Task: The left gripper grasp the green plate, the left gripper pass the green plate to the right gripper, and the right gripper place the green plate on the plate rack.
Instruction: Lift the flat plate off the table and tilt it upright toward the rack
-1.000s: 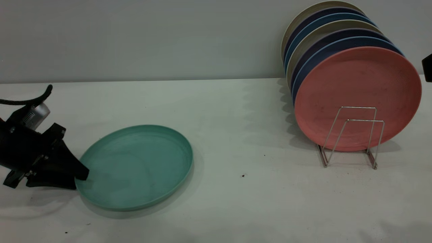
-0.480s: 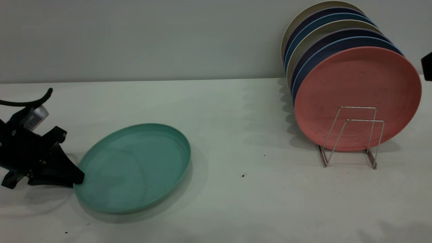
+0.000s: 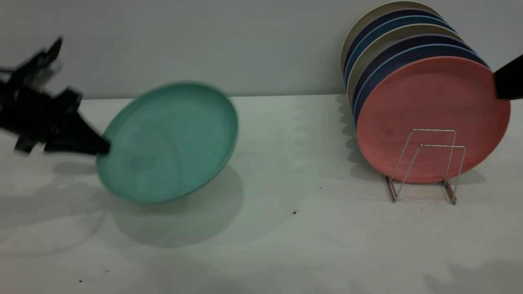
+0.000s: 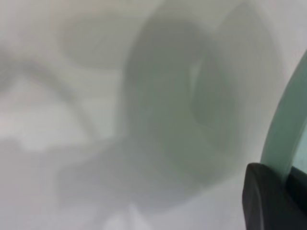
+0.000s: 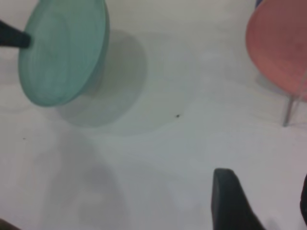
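Observation:
The green plate (image 3: 169,141) hangs tilted in the air above the table at the left, its shadow below it. My left gripper (image 3: 103,148) is shut on the plate's left rim; in the left wrist view the fingers (image 4: 261,196) clamp the rim (image 4: 286,129). The right wrist view shows the plate (image 5: 62,52) far off. My right gripper (image 3: 508,79) pokes in at the right edge, in front of the pink plate, its fingers (image 5: 230,201) spread and empty. The plate rack (image 3: 425,163) stands at the right, its two front wire loops empty.
Several plates stand upright in the rack, the salmon-pink one (image 3: 433,118) in front, with dark blue and beige ones behind. A small dark speck (image 3: 294,212) lies on the white table (image 3: 286,245). A grey wall runs behind.
The left gripper has lifted the green plate off the table and tilted it more upright. The right gripper has come further into view at the right edge.

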Tool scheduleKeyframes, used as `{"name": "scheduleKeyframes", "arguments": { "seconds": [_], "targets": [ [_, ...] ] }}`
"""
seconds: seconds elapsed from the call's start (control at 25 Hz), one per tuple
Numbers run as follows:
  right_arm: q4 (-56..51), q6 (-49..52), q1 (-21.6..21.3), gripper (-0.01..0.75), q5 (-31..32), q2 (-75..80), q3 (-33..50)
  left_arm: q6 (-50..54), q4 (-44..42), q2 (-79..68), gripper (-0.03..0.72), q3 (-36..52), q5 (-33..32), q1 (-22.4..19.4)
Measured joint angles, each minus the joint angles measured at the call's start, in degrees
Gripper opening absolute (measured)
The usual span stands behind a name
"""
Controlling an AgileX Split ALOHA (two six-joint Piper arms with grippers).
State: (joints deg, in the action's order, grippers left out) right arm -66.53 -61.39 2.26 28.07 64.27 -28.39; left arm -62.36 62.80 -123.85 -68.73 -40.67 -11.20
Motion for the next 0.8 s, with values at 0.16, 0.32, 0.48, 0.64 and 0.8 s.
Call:
{"name": "scheduleKeyframes", "arguments": {
  "seconds": [0.16, 0.32, 0.48, 0.64, 0.8],
  "targets": [
    [-11.98, -11.87, 0.00, 0.375, 0.68, 7.37, 0.00, 0.65, -2.02, 4.10, 0.020, -0.12, 1.46, 6.86],
    [-28.14, -26.79, 0.00, 0.375, 3.69, 16.98, -0.36, 1.72, -1.19, 4.99, 0.020, -0.12, 1.40, 12.16],
    [-34.16, -34.41, 0.00, 0.375, 7.66, 26.68, -2.19, 2.70, -1.14, 4.99, 0.020, -0.12, 1.47, 16.42],
    [-34.80, -35.66, 0.00, 0.375, 11.56, 34.31, -5.04, 3.25, -1.14, 4.99, 0.020, -0.12, 3.28, 21.04],
    [-34.98, -36.01, 0.00, 0.375, 14.44, 37.71, -6.43, 3.37, -1.14, 4.99, 0.020, -0.12, 4.47, 24.18]
  ]
}}
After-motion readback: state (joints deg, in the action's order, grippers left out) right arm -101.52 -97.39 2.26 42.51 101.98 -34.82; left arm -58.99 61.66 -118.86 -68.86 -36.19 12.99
